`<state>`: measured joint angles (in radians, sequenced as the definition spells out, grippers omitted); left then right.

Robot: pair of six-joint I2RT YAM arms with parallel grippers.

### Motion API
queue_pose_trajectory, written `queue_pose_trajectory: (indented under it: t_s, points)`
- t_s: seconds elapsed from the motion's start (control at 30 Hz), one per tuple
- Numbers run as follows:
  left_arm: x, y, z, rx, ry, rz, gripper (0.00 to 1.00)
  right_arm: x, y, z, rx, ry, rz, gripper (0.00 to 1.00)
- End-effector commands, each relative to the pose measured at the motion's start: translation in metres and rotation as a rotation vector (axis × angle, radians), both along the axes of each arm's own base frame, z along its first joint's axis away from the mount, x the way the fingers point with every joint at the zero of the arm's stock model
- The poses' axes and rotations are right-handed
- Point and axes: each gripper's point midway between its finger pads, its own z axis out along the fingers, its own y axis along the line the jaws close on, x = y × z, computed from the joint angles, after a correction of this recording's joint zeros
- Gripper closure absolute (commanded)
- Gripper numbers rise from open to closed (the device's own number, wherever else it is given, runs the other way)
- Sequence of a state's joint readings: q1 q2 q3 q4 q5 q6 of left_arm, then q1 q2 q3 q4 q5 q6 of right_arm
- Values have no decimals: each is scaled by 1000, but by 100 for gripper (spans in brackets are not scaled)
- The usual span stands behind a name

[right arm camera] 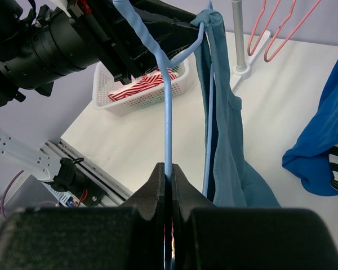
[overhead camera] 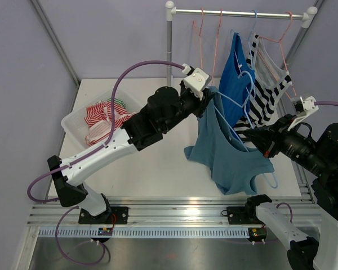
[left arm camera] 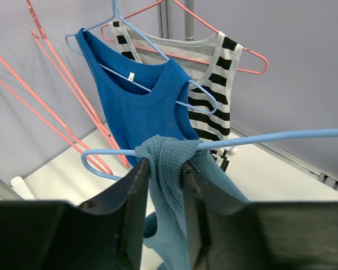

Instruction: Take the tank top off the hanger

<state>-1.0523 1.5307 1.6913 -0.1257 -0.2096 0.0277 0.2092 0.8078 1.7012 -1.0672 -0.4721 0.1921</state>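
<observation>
Two grips, left end effector (left arm camera: pixel 164 171) pinching the strap of the grey-blue tank top (overhead camera: pixel 225 153), right end effector (right arm camera: pixel 168 170) clamped on the light blue hanger (right arm camera: pixel 168 121), cloth draped between.

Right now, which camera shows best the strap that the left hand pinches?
The left wrist view: the strap shows large between the fingers of the left hand. The top view shows it small; the right wrist view, at its top edge.

L arm (overhead camera: pixel 112 143) stretched up & fwd, wrist high, L gripper (left arm camera: pixel 163 169) pinching tank top (left arm camera: pixel 168 153) strap btwn both fingers. R arm (overhead camera: pixel 304 149) reaching in high from the right, R gripper (right arm camera: pixel 168 171) clamped on hanger (right arm camera: pixel 168 118) wire, jaws nearly touching.
</observation>
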Motion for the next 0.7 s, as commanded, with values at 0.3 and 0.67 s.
queue_pose_trajectory:
  t_s: [0.3,0.67]
  points:
    - [22,38,21,-54,-10,185,100,9,1,5,-4,-64,2,100]
    - [67,196,-11,-238,217,588,100,-19,40,-12,30,-66,331,100]
